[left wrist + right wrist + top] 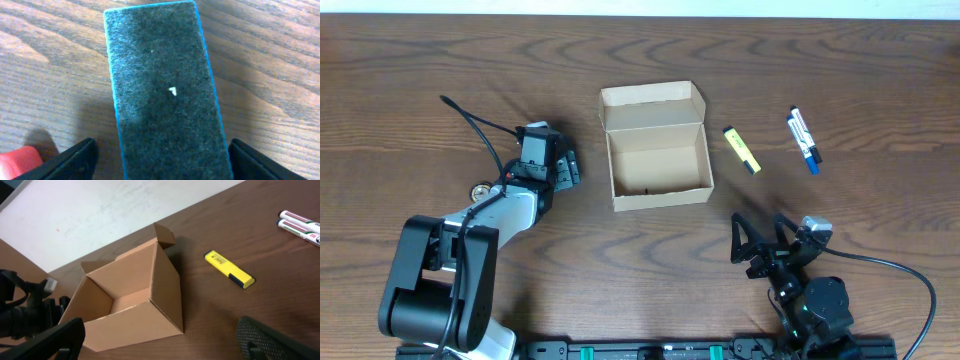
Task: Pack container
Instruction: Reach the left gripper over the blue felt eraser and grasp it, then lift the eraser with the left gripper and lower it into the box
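The container (657, 147) is a tan cardboard box standing open at the table's middle, its flap lid folded back; it also shows in the right wrist view (125, 310). A dark felt eraser with a blue edge (162, 85) lies flat on the wood. My left gripper (161, 145) is open and straddles the eraser's near end, with a gap on the left side only. In the overhead view the left gripper (563, 166) is left of the box and hides the eraser. My right gripper (760, 245) is open and empty, in front of the box's right corner (160, 325).
A yellow highlighter (742, 149) lies right of the box and also shows in the right wrist view (229, 269). Two markers (804, 139) lie further right. A small red object (17, 161) sits beside my left finger. A black cable (480, 125) trails behind the left arm.
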Controlling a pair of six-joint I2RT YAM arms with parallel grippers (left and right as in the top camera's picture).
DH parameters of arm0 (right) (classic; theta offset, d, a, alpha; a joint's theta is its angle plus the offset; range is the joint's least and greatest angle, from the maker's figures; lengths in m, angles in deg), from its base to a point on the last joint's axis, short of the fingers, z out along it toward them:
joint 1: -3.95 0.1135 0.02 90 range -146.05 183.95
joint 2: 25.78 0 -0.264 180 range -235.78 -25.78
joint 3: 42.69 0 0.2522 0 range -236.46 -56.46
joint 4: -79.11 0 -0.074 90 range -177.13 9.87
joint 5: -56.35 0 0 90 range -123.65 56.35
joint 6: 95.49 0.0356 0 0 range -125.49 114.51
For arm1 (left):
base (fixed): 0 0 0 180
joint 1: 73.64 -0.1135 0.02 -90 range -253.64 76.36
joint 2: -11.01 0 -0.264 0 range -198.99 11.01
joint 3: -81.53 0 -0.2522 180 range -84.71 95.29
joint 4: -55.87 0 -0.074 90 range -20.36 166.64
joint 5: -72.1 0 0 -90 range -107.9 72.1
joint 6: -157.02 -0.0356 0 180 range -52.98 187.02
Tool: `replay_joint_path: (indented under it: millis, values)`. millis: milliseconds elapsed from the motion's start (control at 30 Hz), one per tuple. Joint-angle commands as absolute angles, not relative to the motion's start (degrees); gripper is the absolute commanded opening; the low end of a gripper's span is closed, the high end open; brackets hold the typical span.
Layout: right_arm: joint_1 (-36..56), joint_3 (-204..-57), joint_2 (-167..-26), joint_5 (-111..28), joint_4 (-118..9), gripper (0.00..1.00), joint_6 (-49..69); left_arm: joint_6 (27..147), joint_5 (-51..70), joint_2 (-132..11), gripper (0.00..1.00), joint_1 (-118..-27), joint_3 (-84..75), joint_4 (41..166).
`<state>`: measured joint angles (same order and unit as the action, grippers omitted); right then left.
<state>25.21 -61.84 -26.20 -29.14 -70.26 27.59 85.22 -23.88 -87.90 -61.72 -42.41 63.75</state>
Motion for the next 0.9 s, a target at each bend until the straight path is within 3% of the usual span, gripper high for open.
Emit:
replay_joint_path:
  millis: [0,367,767,867]
  values:
    - [24.5,-61.6,-26.3,-28.8,-70.2,0.99,28.1,85.1,-25.9,-88.6,0.77,-61.4,-41.3,64.2]
    - [24.5,-61.6,-26.3,-28.8,-70.2,0.99,28.1,85.0,-28.9,-88.6,0.54,-60.6,-39.0,66.6]
    - [24.5,-61.6,-26.3,-28.8,-70.2,0.99,28.1,76.9,-30.4,-86.3,0.44,-59.7,-22.8,81.7]
    - [24.5,-61.6,-26.3,-28.8,-70.2,0.99,28.1,72.0,-30.4,-83.8,0.36,-57.6,-16.5,86.1]
